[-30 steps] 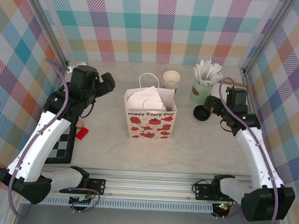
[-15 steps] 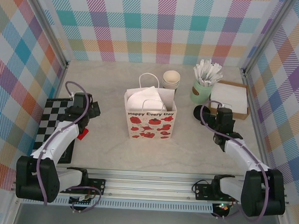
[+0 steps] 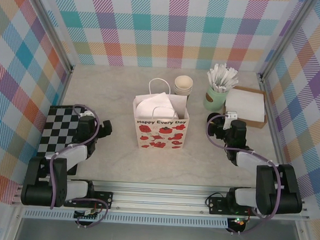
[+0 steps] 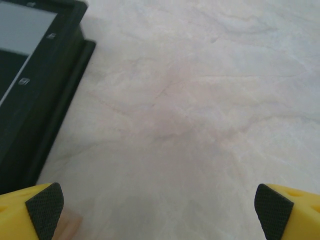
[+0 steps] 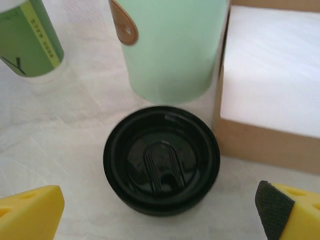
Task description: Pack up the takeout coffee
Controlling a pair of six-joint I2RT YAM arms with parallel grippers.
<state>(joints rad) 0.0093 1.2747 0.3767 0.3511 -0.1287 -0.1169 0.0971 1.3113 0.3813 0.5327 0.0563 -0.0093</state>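
You've just folded both arms back low: left gripper (image 4: 160, 210) and right gripper (image 5: 160, 212) gape fully, holding nothing, so the takeout coffee (image 5: 161, 160) still waits unpacked at 3 o'clock of the bag (image 3: 160, 132), lid ridges sharp from right wrist, a dark blob from top.

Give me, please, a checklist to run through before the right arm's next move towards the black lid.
1. Right gripper open and empty: ok.
2. Left gripper open and empty: ok.
3. Round black plastic lid centred ahead of the right gripper: ok.
4. Room around the lid: not ok; the mint-green pot stands just behind it and the brown cardboard box sits close beside it.
5. White paper bag with red flowers upright, mouth open: ok.
6. Cup beneath the lid: cannot tell.
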